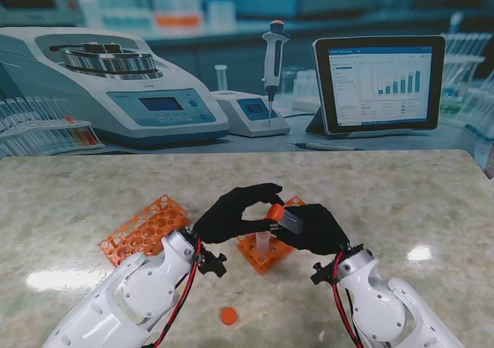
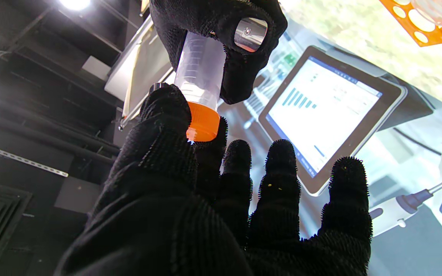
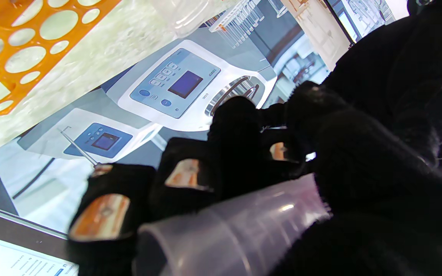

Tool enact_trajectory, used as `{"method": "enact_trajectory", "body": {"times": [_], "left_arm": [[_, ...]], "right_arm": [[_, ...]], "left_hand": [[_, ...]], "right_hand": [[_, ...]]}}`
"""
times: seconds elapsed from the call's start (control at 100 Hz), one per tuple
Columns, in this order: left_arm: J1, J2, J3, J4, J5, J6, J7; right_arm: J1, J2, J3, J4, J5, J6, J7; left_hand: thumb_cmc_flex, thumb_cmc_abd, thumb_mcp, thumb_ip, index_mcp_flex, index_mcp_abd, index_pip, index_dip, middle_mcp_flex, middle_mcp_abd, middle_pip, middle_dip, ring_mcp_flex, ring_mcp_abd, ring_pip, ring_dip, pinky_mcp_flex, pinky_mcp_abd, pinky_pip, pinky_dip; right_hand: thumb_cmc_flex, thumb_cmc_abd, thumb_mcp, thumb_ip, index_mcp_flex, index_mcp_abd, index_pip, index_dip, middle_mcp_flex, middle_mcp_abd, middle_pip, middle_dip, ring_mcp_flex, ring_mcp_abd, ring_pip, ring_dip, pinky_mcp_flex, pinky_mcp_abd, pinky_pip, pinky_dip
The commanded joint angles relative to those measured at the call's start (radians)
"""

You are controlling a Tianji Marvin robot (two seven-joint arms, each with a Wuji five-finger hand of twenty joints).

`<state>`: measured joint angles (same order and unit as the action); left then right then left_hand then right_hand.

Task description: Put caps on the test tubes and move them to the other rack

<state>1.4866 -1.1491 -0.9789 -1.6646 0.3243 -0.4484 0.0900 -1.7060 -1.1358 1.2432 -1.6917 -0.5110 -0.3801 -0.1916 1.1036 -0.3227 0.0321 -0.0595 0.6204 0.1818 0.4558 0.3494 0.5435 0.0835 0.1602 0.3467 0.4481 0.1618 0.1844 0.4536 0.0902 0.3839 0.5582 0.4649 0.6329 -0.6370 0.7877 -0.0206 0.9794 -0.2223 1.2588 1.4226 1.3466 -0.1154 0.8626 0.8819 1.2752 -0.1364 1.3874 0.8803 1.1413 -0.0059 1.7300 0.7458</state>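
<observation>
Both black-gloved hands meet over the middle of the table. My right hand [image 1: 312,228] is shut on a clear test tube [image 1: 291,220], held tilted on its side; the tube's body shows large in the right wrist view [image 3: 228,234]. My left hand [image 1: 231,213] is part open at the orange cap [image 1: 275,211] sitting on the tube's mouth, thumb and forefinger around it [image 2: 202,122]. The tube [image 2: 200,73] runs from the cap into the right hand's fingers [image 2: 221,34]. Beneath the hands stands a small orange rack [image 1: 262,251] holding one uncapped tube [image 1: 262,244]. A flat orange rack [image 1: 147,228] lies to the left.
A loose orange cap [image 1: 228,315] lies on the marble table [image 1: 401,201] near me, between the two arms. Behind the table's far edge is a backdrop showing a centrifuge [image 1: 116,86], a pipette [image 1: 274,55] and a tablet [image 1: 378,82].
</observation>
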Motion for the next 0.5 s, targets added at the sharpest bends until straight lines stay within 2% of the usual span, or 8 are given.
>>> {"method": "enact_trajectory", "body": {"times": [0.0, 0.03, 0.13, 0.22, 0.49], "left_arm": [[-0.001, -0.001, 0.002, -0.003, 0.004, 0.001, -0.007], [-0.001, -0.001, 0.002, -0.003, 0.006, 0.001, -0.008], [-0.004, 0.001, 0.002, -0.002, 0.015, -0.001, -0.011], [-0.007, 0.003, 0.004, -0.001, 0.025, -0.001, -0.014], [-0.010, 0.006, 0.004, -0.002, 0.029, -0.005, -0.023]], "right_arm": [[-0.007, -0.005, -0.007, -0.011, 0.000, 0.003, 0.005], [-0.007, -0.004, -0.007, -0.012, 0.000, 0.004, 0.005], [-0.007, -0.005, -0.008, -0.012, 0.000, 0.004, 0.005], [-0.008, -0.005, -0.008, -0.012, 0.000, 0.004, 0.004], [-0.008, -0.004, -0.006, -0.010, 0.001, 0.002, 0.005]], "left_hand": [[0.187, 0.085, 0.273, 0.038, 0.172, -0.155, 0.109, 0.022, 0.014, -0.051, 0.004, -0.019, 0.023, -0.033, -0.002, 0.004, -0.007, 0.002, 0.040, -0.021], [0.187, 0.077, 0.316, 0.024, 0.183, -0.158, 0.088, 0.023, 0.015, -0.049, 0.004, -0.021, 0.024, -0.033, -0.003, 0.002, -0.006, 0.002, 0.041, -0.022], [0.187, 0.065, 0.374, 0.029, 0.186, -0.184, 0.066, 0.025, 0.014, -0.045, 0.002, -0.025, 0.024, -0.034, -0.004, -0.001, -0.005, 0.000, 0.039, -0.024], [0.173, 0.021, 0.429, 0.024, 0.181, -0.203, 0.035, 0.020, 0.017, -0.039, -0.002, -0.031, 0.024, -0.037, -0.004, -0.004, -0.002, 0.000, 0.042, -0.026], [0.174, 0.001, 0.461, 0.019, 0.154, -0.268, 0.014, 0.010, 0.018, -0.028, -0.011, -0.039, 0.016, -0.034, -0.009, -0.009, -0.009, 0.001, 0.038, -0.029]], "right_hand": [[0.040, 0.019, 0.003, -0.001, 0.030, -0.066, 0.037, 0.027, 0.013, 0.060, 0.004, -0.004, 0.053, -0.153, 0.119, 0.035, 0.034, -0.048, 0.110, 0.005], [0.040, 0.018, 0.002, -0.001, 0.030, -0.066, 0.037, 0.027, 0.013, 0.060, 0.004, -0.004, 0.053, -0.153, 0.119, 0.035, 0.034, -0.048, 0.110, 0.005], [0.039, 0.018, 0.002, -0.001, 0.030, -0.066, 0.037, 0.027, 0.014, 0.058, 0.004, -0.004, 0.053, -0.153, 0.119, 0.035, 0.034, -0.048, 0.110, 0.005], [0.040, 0.019, 0.003, -0.001, 0.030, -0.066, 0.037, 0.027, 0.014, 0.060, 0.004, -0.004, 0.053, -0.153, 0.119, 0.035, 0.034, -0.048, 0.110, 0.005], [0.039, 0.019, 0.001, -0.001, 0.030, -0.066, 0.037, 0.027, 0.014, 0.060, 0.004, -0.005, 0.053, -0.153, 0.119, 0.035, 0.034, -0.048, 0.110, 0.005]]}}
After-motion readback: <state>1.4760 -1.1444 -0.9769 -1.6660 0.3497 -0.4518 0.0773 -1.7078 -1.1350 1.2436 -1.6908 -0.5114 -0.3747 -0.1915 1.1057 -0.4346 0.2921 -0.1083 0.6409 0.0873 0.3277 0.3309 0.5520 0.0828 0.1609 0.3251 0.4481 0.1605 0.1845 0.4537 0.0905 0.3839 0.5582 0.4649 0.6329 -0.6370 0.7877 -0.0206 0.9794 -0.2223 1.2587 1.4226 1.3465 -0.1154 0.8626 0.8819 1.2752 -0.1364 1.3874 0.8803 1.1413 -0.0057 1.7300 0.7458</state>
